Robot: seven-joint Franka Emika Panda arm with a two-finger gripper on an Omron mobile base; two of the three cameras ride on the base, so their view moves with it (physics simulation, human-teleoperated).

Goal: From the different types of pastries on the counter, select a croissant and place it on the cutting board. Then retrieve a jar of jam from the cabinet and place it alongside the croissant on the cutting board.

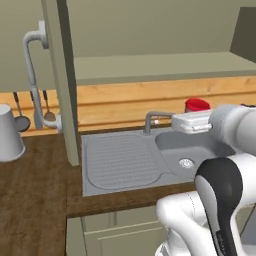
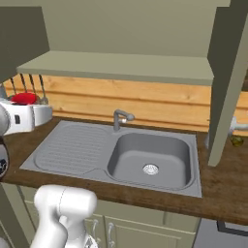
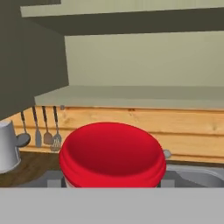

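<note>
Jam jar (image 3: 112, 155) sits right in front of the hand camera, its red lid toward the lens, and in both base views the same red lid (image 1: 197, 105) peeks out just past the white hand, so it reads as carried in the pincer (image 2: 36, 116). The fingertips show on either side of the jar; going by the wide jaw gap and the jar's spot, the pincer is closed on it. The jar hangs above the sink area, not on any cutting board; no board or croissant shows.

Handling, as a judgement: glass body, rigid, fairly heavy for its size, smooth and slippery, breakable if dropped into the basin. The lid rim is a poor hold; the straight wall below the lid is best, squeezed across the width and kept upright.

Outward: steel sink (image 2: 150, 162) with its drainboard (image 1: 120, 162) lies below, and the faucet (image 2: 121, 117) stands at the back edge, near the hand's path. An open cabinet door (image 1: 62, 85) hangs edge-on left of the sink in the left base view, and another door (image 2: 225, 82) on the far side. The cabinet shelf (image 3: 131, 96) overhangs the backsplash. Utensils (image 3: 43, 131) hang on the wall, and a grey kettle (image 1: 9, 132) stands on the tabletop (image 1: 30, 200). Open room is toward the robot, above the basin.
</note>
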